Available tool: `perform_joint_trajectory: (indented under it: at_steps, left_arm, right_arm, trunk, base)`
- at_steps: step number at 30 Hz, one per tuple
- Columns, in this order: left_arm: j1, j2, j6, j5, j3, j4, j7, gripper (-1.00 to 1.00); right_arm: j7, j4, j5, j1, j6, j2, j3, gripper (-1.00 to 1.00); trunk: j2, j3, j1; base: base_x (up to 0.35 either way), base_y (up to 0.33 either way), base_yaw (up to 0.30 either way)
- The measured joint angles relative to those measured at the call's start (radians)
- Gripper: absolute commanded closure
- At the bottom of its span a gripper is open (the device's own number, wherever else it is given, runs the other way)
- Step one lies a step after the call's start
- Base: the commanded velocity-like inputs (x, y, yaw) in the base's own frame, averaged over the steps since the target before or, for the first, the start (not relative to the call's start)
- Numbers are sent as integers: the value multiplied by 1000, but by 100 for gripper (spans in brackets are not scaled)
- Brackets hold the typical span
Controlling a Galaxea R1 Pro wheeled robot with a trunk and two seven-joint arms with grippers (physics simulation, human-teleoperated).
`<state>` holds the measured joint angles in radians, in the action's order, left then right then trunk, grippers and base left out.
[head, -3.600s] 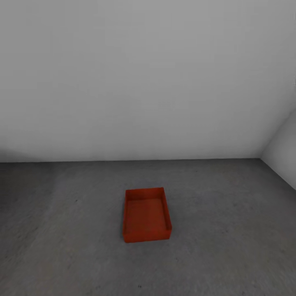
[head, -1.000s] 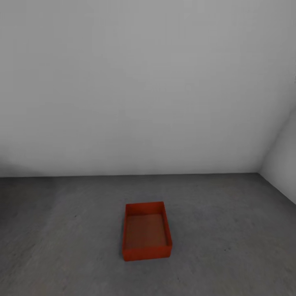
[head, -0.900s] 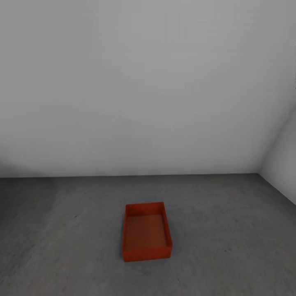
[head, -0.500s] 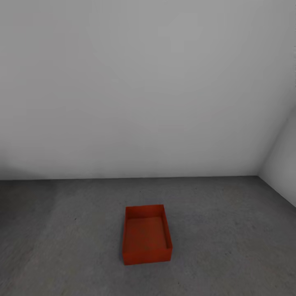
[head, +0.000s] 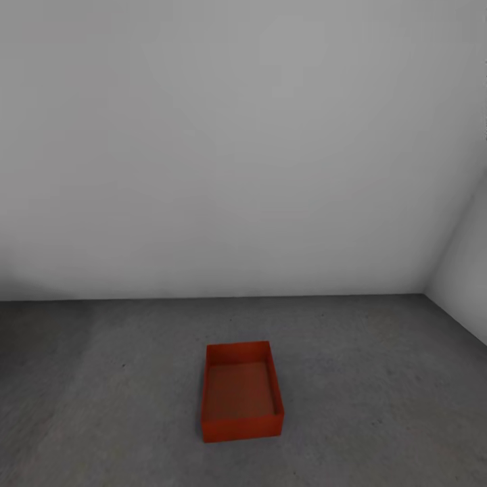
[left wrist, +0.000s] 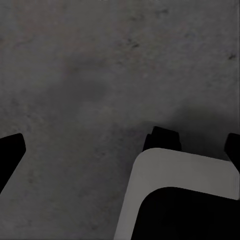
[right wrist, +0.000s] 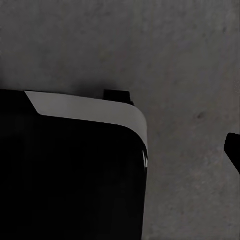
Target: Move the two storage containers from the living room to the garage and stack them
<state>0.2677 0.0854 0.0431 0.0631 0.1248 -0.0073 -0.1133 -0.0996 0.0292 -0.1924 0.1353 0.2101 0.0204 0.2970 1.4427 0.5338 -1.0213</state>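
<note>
No legible txt or labels.

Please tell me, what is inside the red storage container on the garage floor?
The storage container looks empty; its bare bottom shows. It sits on the concrete floor. The near wall hides a strip of the inside.

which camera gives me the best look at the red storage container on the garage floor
The head view. There the storage container sits whole and open-topped on the grey concrete floor, a little way out from the white wall. The left wrist and right wrist views look down at bare concrete and parts of the robot's own body, so they tell you nothing about the container.
</note>
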Motion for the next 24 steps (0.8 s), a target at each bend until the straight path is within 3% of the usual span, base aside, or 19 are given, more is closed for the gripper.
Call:
perform_joint_trajectory:
  at_steps: [5,13,24]
  left_arm:
    - [-7,-27,-1,4,1,5,1,-100]
    - [-10,-47,-3,7,0,6,1,-100]
    - [-11,-52,-2,9,0,6,-2,-100]
  right_arm:
    - [-3,0,-2,0,3,2,-3,-100]
    - [-3,0,-2,0,9,1,-5,-100]
    - [-2,0,-1,0,10,0,-3,-100]
  trunk:
    - [0,-8,0]
    - [0,-21,0]
    - [-14,-34,8]
  base:
    - [0,0,0]
    - [0,0,0]
    - [0,0,0]
